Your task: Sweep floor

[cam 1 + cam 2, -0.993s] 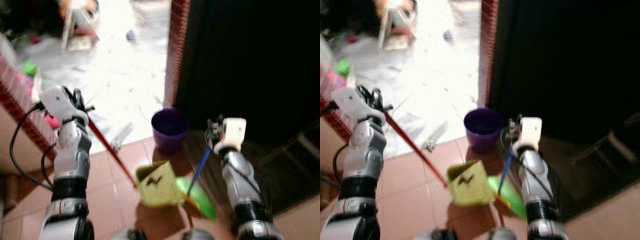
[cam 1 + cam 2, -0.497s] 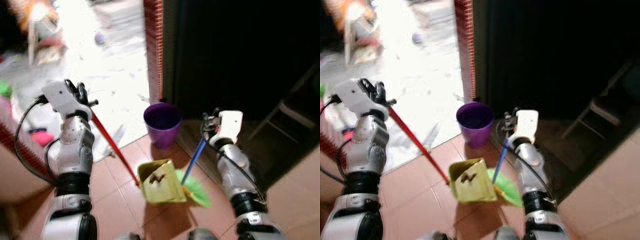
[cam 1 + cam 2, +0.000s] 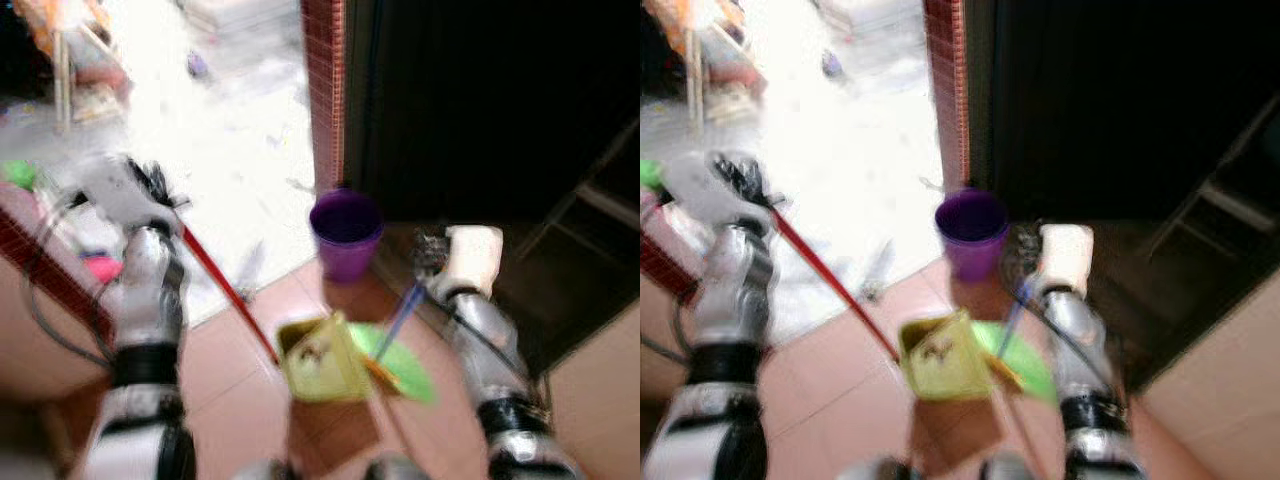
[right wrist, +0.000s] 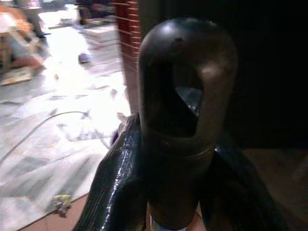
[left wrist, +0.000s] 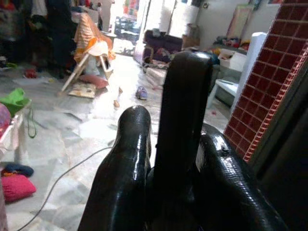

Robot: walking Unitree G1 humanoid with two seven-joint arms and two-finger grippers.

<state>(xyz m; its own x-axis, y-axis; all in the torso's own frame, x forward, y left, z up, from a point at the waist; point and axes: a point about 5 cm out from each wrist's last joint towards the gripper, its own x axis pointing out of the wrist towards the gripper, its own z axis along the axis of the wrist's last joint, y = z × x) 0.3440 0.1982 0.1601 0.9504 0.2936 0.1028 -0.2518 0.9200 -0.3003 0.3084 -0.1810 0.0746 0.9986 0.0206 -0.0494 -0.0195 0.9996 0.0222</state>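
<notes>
Both grippers busy with the sweeping kit
Left gripper (image 5: 166,159) pinches the red dustpan handle (image 3: 225,288), right gripper (image 4: 175,178) clamps the broom handle (image 4: 185,110); yellow dustpan (image 3: 318,358) beside purple bucket (image 3: 346,232)

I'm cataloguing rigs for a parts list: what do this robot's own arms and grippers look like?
Both arms are silver metal segments with black bands at the joints. Each wrist carries a white boxy housing. A black cable loops beside the left arm, and another runs along the right arm. The left gripper and right gripper each have three long, glossy black, rounded fingers.
</notes>
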